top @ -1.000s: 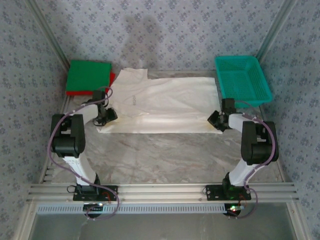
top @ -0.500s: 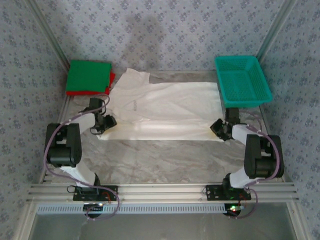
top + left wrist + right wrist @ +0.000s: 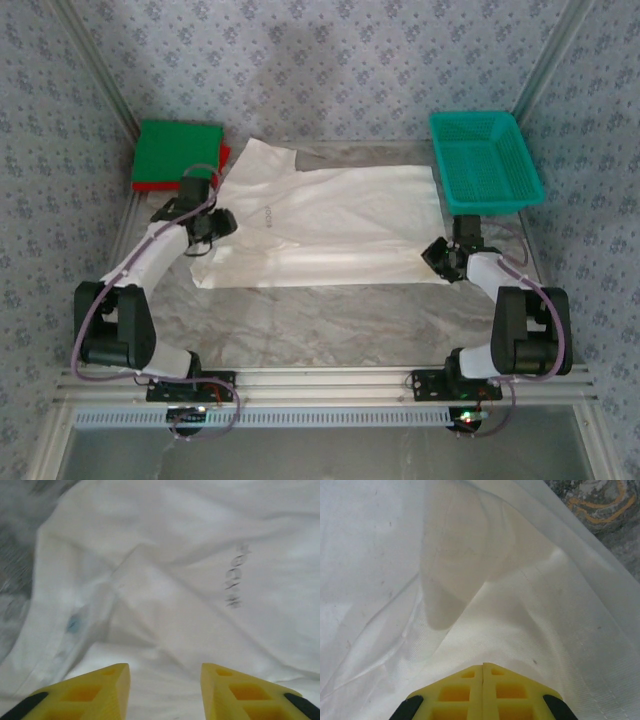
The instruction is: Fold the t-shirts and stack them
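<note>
The large off-white t-shirt lies spread and wrinkled across the middle of the table. A green t-shirt, folded square, sits on a red one at the far left. My left gripper hovers over the white shirt's left side. Its yellow jaws stand open with only flat cloth beneath the gap. At the shirt's near right corner, my right gripper is shut. The fabric tents up into its closed tips.
A teal mesh basket stands at the far right, just beyond the right gripper. Marbled tabletop stretches between the shirt's near edge and the arm bases. Patterned walls close in on three sides.
The white shirt's near edge has slid toward the arm bases. The right gripper came nearer with its corner. The left gripper rose over the shirt's left side.
</note>
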Tool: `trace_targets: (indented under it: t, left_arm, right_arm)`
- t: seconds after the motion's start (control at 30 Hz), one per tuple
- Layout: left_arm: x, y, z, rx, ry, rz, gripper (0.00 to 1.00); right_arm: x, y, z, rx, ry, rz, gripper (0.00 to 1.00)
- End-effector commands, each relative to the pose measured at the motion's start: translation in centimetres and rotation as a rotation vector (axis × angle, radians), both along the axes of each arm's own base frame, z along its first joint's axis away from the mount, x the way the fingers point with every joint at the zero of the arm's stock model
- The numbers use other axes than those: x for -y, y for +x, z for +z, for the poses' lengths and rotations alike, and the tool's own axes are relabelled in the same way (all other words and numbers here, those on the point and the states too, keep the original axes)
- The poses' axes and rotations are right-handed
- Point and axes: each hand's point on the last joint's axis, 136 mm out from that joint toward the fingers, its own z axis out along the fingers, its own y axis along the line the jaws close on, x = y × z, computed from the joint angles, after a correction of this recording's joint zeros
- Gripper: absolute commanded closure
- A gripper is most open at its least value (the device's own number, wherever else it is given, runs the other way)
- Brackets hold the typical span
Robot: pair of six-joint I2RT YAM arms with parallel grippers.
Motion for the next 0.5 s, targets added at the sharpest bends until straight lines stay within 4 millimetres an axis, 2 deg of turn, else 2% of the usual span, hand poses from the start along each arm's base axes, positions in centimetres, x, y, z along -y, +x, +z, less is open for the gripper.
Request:
trace_targets:
  t: [0.0, 0.2, 0.47]
  left_arm:
    - [1.8, -1.3, -0.5, -0.042, 0.023, -0.038, 0.62]
    - [4.9, -1.8, -3.9, -0.119, -0.026, -0.078, 0.59]
    - [7.4, -1.0, -6.4, -0.158, -0.054, -0.108, 0.54]
  right_arm:
    - [0.3, -0.3, -0.2, -0.018, -0.014, -0.007, 1.0]
    - [0.3, 0.0, -0.4, -0.021, -0.019, -0.001, 1.0]
    - [0.4, 0.5, -0.2, -0.012, -0.016, -0.002, 1.0]
